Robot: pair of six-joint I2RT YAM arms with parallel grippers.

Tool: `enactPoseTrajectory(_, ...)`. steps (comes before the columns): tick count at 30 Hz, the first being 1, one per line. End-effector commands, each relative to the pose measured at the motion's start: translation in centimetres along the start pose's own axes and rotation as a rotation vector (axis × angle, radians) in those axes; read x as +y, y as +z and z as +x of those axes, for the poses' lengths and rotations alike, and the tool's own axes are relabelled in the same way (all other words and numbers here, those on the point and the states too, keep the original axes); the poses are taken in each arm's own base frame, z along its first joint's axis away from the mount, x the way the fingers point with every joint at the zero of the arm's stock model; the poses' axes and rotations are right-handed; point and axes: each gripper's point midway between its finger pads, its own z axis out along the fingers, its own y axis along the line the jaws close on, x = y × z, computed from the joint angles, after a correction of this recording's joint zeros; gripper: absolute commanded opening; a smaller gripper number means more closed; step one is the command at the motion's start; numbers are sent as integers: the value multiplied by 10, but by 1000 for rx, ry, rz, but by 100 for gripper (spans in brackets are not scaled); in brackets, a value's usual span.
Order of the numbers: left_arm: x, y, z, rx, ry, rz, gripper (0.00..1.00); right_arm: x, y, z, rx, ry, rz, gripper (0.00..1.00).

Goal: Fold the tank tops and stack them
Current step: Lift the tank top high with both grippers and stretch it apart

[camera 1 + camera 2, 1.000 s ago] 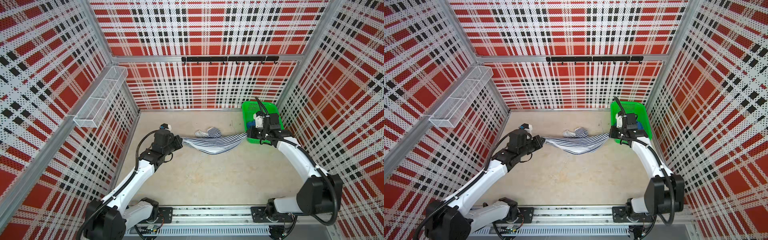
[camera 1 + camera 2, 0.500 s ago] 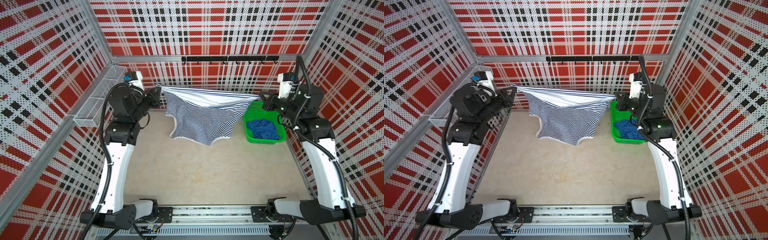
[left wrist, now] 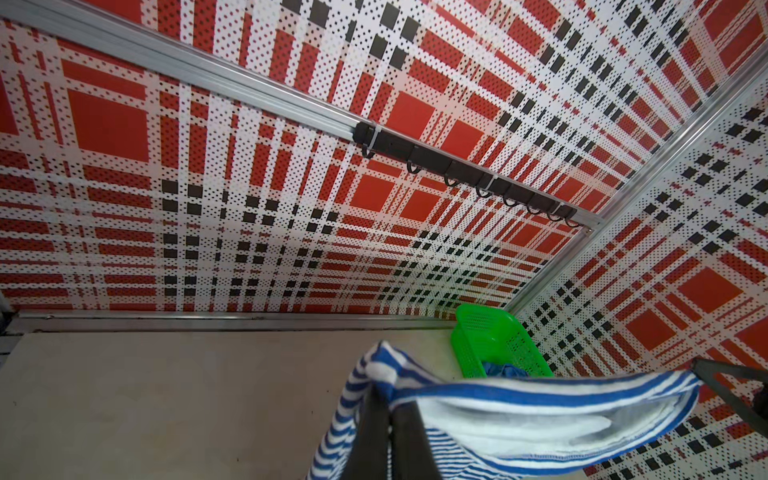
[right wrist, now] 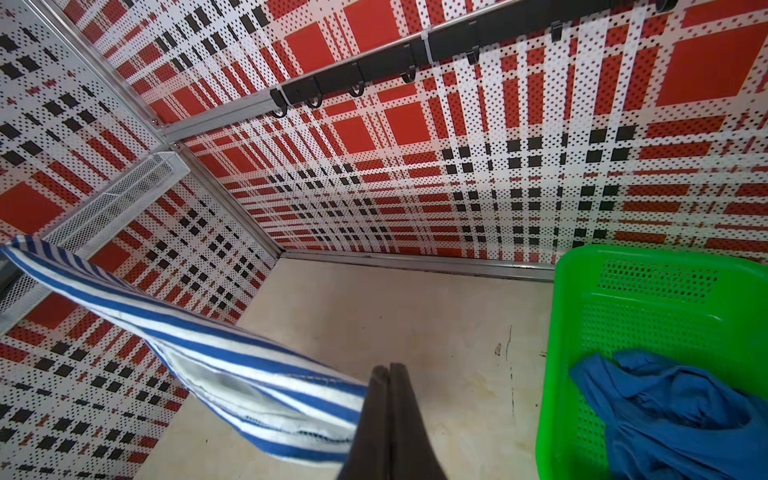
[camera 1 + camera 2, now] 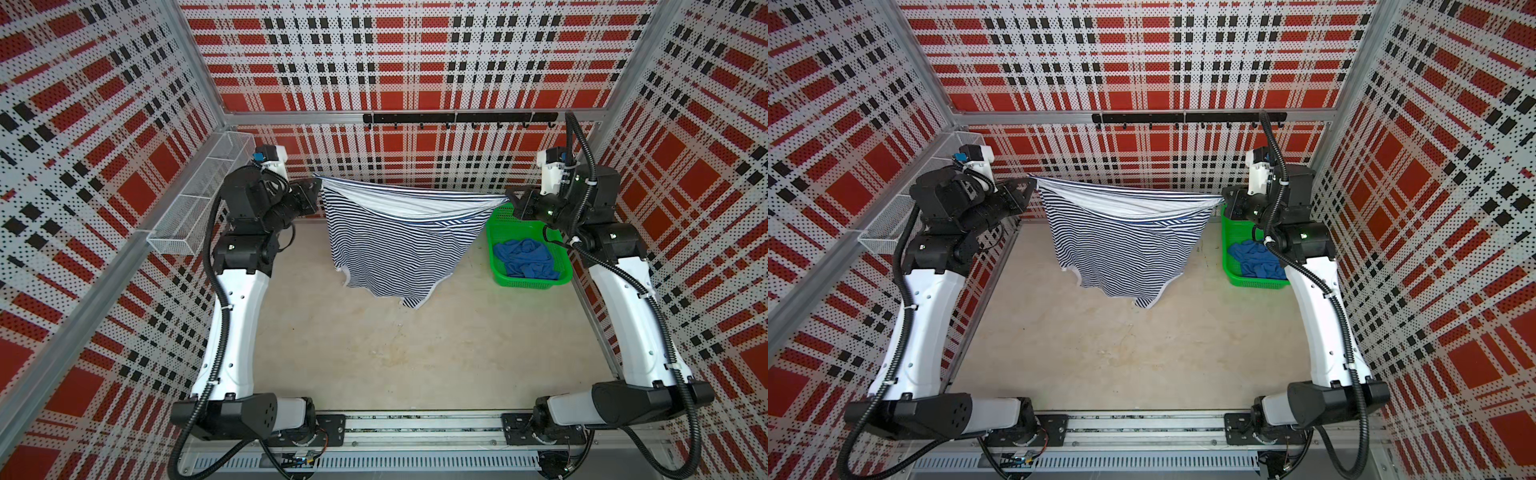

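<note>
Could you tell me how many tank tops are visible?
2. The striped tank top hangs between the left pincer and right pincer; the blue tank top lies in the green basket.

striped tank top (image 5: 395, 249): hanging spread aloft | blue tank top (image 5: 525, 257): crumpled in basket (image 5: 525, 284)

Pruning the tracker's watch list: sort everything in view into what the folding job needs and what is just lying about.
Job:
- striped top, stretched in the air between the left gripper and right gripper, both shut on it
- blue top, crumpled in the basket

Lying about:
- green basket
- wire shelf
- hook rail
</note>
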Motion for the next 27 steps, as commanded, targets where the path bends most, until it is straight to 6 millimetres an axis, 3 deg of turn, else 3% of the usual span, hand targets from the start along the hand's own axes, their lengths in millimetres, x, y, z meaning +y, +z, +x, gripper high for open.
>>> enactPoseTrajectory(1,11,23,-3,-5,15,-2,0,-12,22,-13,-39,-39,13,0)
enactPoseTrajectory(4,11,30,-15,-23,15,-4,0,-11,27,-25,-67,-39,9,0)
enactPoseTrajectory(8,-10,9,-33,-79,40,3,0,8,9,-31,-69,-52,-22,0)
enactPoseTrajectory(13,-26,-45,-34,-134,88,-74,0,33,-34,-13,-21,-104,-28,0)
enactPoseTrajectory(20,-56,-126,-29,-193,115,-91,0,70,-95,34,68,-117,-156,0)
enactPoseTrajectory(24,-69,-170,-42,-263,129,-108,0,83,-127,41,67,-112,-191,0)
enactPoseTrajectory(27,-73,-189,-51,-290,148,-134,0,93,-140,43,71,-92,-234,0)
